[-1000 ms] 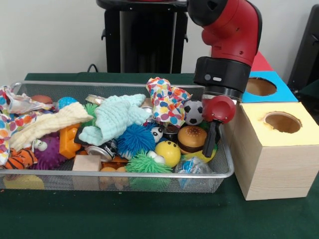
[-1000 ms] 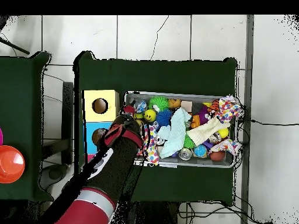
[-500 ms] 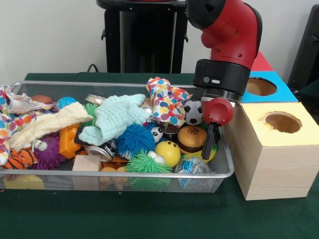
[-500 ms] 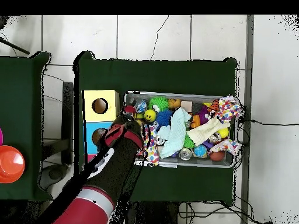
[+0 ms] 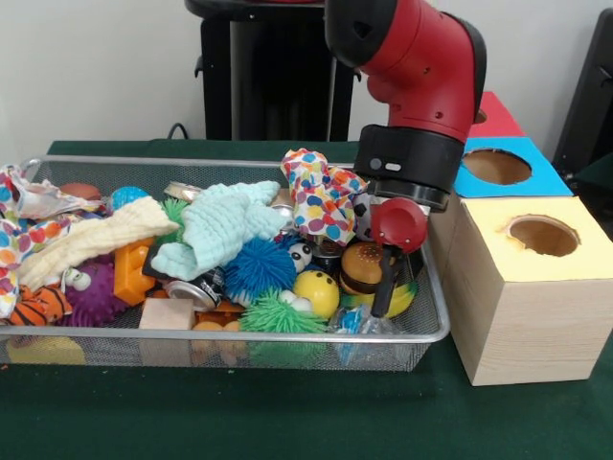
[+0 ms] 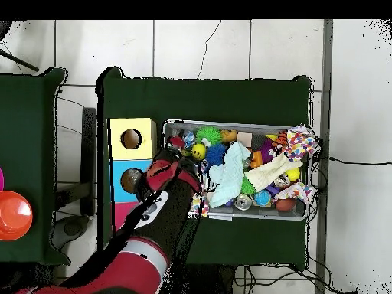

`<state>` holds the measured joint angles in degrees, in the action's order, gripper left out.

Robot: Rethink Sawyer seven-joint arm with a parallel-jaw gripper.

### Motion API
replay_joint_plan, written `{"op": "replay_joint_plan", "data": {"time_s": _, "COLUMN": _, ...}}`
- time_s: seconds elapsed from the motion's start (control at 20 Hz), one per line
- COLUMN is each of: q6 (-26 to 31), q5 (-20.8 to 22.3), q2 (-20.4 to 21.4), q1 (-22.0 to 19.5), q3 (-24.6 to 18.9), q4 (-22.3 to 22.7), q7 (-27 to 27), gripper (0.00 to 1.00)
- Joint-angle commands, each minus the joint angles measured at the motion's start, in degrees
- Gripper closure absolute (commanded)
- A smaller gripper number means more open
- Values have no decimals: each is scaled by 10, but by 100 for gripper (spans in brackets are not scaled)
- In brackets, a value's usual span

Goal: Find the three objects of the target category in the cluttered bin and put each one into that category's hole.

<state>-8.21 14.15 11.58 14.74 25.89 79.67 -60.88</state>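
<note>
Front view puts the gripper (image 5: 383, 287) low in the wire bin (image 5: 433, 326), at about 4 o'clock from the bin's middle, and you cannot tell whether its claw is apart or together, since only one dark finger shows below the red knob on the wrist. That finger hangs in front of the burger toy (image 5: 364, 266), which sits right beside the yellow smiley ball (image 5: 319, 290) at its 9 o'clock. At the burger toy's 12 o'clock you see the soccer ball (image 5: 361, 217), partly covered by the arm, and the polka-dot cloth (image 5: 319, 196) stands just at 10 o'clock. The blue spiky ball (image 5: 259, 266) lies near the bin's centre, with the green spiky ball (image 5: 278, 314) at its 6 o'clock against the front wall. The pale mint cloth (image 5: 222, 222) drapes over the clutter at 11 o'clock from the blue ball. Outside the bin, at 3 o'clock, stands the wooden box with a yellow top (image 5: 522, 287) and its round hole (image 5: 543, 234); the blue-topped box (image 5: 503, 168) stands behind it at 12 o'clock. In the overhead view, the arm (image 6: 164, 203) covers the bin's end nearest the boxes.
</note>
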Motion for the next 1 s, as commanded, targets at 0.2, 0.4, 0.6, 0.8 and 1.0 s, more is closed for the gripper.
{"op": "replay_joint_plan", "data": {"time_s": 0.2, "q6": -33, "q5": -63, "q2": -4, "q1": -51, "q3": -126, "q4": 72, "q7": -198, "gripper": 0}}
{"op": "replay_joint_plan", "data": {"time_s": 0.4, "q6": -41, "q5": -72, "q2": -10, "q1": -50, "q3": -123, "q4": 71, "q7": -188, "gripper": 0}}
{"op": "replay_joint_plan", "data": {"time_s": 0.6, "q6": -47, "q5": -75, "q2": -9, "q1": -60, "q3": -135, "q4": 77, "q7": -182, "gripper": 0}}
{"op": "replay_joint_plan", "data": {"time_s": 0.8, "q6": -53, "q5": -83, "q2": -9, "q1": -65, "q3": -145, "q4": 84, "q7": -184, "gripper": 0}}
{"op": "replay_joint_plan", "data": {"time_s": 1.0, "q6": -54, "q5": -87, "q2": -5, "q1": -70, "q3": -155, "q4": 92, "q7": -182, "gripper": 0}}
